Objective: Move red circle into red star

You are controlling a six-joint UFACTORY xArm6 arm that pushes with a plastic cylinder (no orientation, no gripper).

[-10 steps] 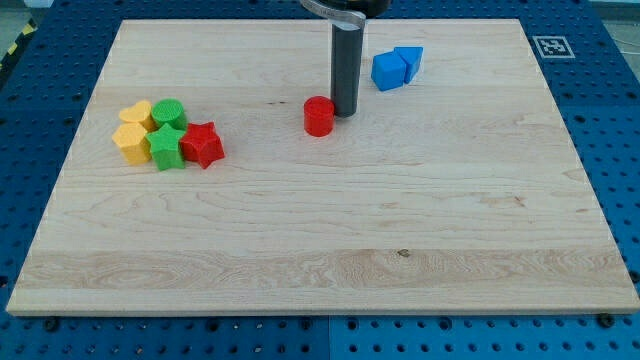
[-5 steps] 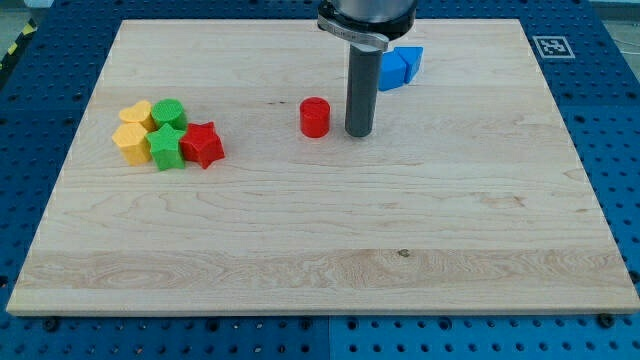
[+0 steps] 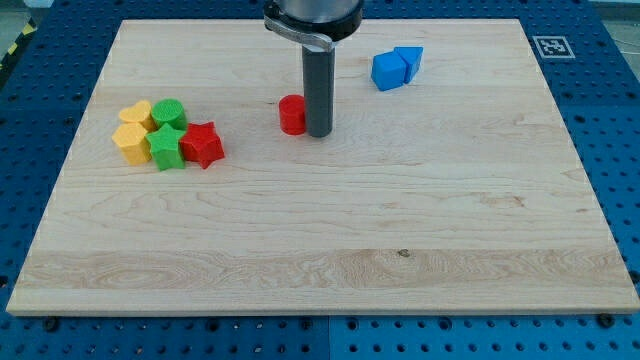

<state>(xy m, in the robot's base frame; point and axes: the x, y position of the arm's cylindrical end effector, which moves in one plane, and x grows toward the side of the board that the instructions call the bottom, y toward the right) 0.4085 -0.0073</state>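
The red circle [image 3: 291, 115] is a short red cylinder on the wooden board, left of centre near the view's top. My tip [image 3: 318, 133] stands right against its right side, touching it. The red star [image 3: 203, 145] lies further to the view's left, slightly lower, at the right end of a cluster of blocks. A gap of bare board separates the circle from the star.
Clustered with the red star are a green star [image 3: 166, 146], a green circle [image 3: 167, 114], a yellow hexagon [image 3: 130, 143] and a yellow heart [image 3: 136, 114]. Two blue blocks [image 3: 396, 67] sit together at the view's top right. The board's edge [image 3: 320, 310] runs along the bottom.
My tip went from the circle's upper right, down and right, then swung left against the circle's right side. The red circle has slid left, toward the red star.
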